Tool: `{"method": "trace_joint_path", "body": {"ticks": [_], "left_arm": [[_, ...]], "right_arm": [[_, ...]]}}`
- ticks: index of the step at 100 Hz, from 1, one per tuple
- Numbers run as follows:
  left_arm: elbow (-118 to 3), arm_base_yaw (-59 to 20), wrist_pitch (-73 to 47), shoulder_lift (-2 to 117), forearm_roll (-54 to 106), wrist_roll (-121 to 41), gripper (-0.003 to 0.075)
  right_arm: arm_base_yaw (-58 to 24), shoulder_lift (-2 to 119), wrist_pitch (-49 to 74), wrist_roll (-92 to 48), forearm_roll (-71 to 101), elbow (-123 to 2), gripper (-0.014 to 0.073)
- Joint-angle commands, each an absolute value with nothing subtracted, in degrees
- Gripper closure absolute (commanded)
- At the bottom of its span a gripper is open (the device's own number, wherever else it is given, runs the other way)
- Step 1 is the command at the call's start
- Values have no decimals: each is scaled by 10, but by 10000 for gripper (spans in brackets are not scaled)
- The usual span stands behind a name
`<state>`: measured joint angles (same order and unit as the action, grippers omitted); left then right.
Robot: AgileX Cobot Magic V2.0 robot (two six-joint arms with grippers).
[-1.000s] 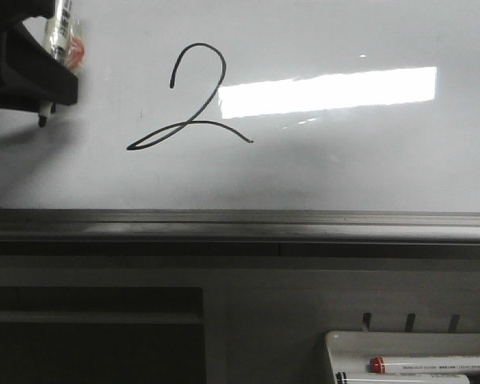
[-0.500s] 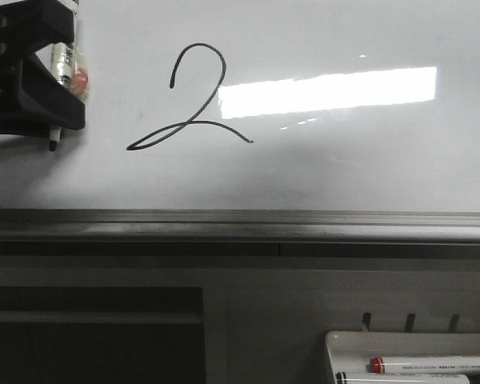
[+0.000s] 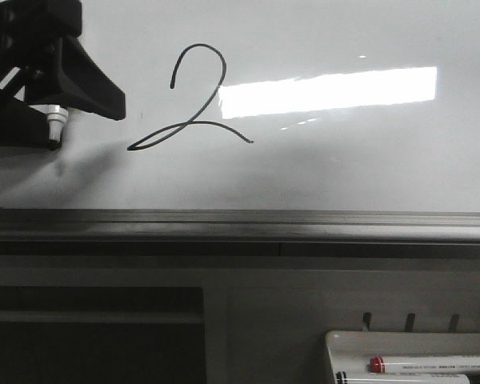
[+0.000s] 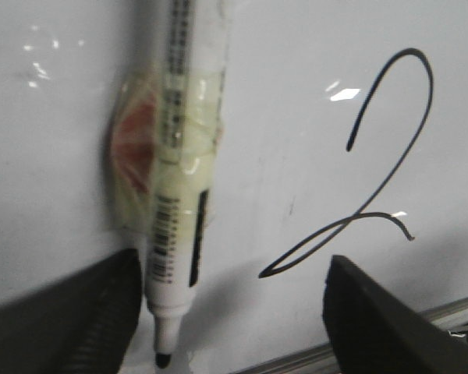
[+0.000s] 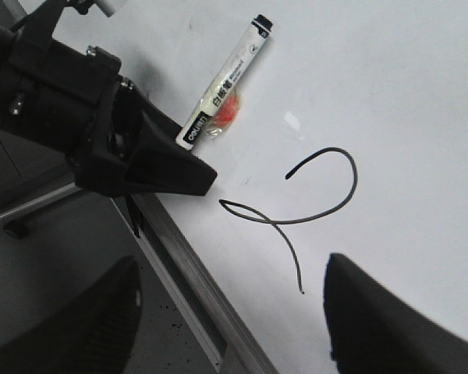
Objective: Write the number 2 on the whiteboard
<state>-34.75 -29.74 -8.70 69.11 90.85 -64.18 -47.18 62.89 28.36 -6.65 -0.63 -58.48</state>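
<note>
The number 2 (image 3: 190,122) is drawn in thin black line on the whiteboard (image 3: 344,168); it also shows in the left wrist view (image 4: 359,215) and the right wrist view (image 5: 274,222). My left gripper (image 3: 64,128) is at the board's upper left, left of the 2. Its jaws stand wide apart (image 4: 234,265). A white marker (image 4: 179,195) with a taped red lump lies against the board beside one finger, uncapped tip toward the rail. My right gripper (image 5: 232,265) is open and empty, held back from the board, out of the front view.
The grey metal rail (image 3: 240,224) runs along the board's bottom. A white marker tray (image 3: 336,352) with a red-capped marker (image 3: 432,365) sits at the lower right. A dark recess (image 3: 88,336) is at the lower left.
My left gripper has shifted right and now covers the marker's body in the front view; only its white neck shows. The 2 is unchanged.
</note>
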Motion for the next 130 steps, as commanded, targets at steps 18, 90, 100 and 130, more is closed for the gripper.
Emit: {"method": "trace_joint_path", "body": {"ticks": [18, 90, 100, 130], "left_arm": [[-361, -298, -106, 660, 871, -638, 237], [-266, -298, -68, 297, 766, -638, 741], [-223, -298, -41, 233, 766, -638, 741], [-136, -298, -7, 112, 769, -638, 741]], "right_arm": [[-466, 609, 270, -69, -10, -604, 165], [-466, 230, 172, -69, -14, -353, 662], [-466, 148, 164, -69, -14, -289, 662], [-466, -18, 185, -69, 0, -165, 662]]}}
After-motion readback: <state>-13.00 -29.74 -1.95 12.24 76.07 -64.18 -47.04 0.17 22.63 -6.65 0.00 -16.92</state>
